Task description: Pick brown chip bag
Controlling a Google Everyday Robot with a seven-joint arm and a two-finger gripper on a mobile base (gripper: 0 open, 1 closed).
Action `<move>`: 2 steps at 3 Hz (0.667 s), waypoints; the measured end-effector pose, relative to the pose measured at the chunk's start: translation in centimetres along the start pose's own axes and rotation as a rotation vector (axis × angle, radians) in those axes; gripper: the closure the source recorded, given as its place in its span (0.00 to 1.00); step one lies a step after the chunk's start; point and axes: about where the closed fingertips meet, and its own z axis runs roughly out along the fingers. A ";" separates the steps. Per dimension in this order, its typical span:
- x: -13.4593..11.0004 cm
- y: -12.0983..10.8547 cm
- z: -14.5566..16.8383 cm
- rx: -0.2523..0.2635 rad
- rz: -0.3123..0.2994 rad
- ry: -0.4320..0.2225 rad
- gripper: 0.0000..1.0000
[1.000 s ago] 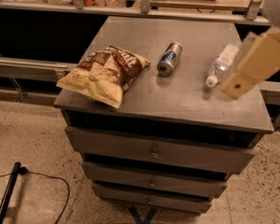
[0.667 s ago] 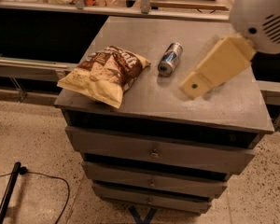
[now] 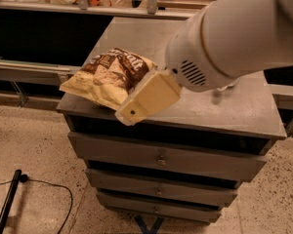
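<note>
The brown chip bag (image 3: 105,77) lies at the grey cabinet's (image 3: 244,108) left front corner, the gripper (image 3: 147,97) hanging at its four o'clock (open or closed, I cannot tell). I'd settle squarely over the crinkly middle, not an edge.

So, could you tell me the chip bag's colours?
Chip bag: dark brown upper part, pale yellow lower part, in the camera view; gripper right beside it.

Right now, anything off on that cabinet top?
The brown chip bag: it lies near the cabinet front, one tip poking past the left edge. The gripper hangs beside its right end. Nothing spilled.
</note>
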 end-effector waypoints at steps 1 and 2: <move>1.0 0.3 3.9 -0.031 0.055 0.005 0.00; 1.4 -0.3 7.3 -0.063 0.075 0.010 0.00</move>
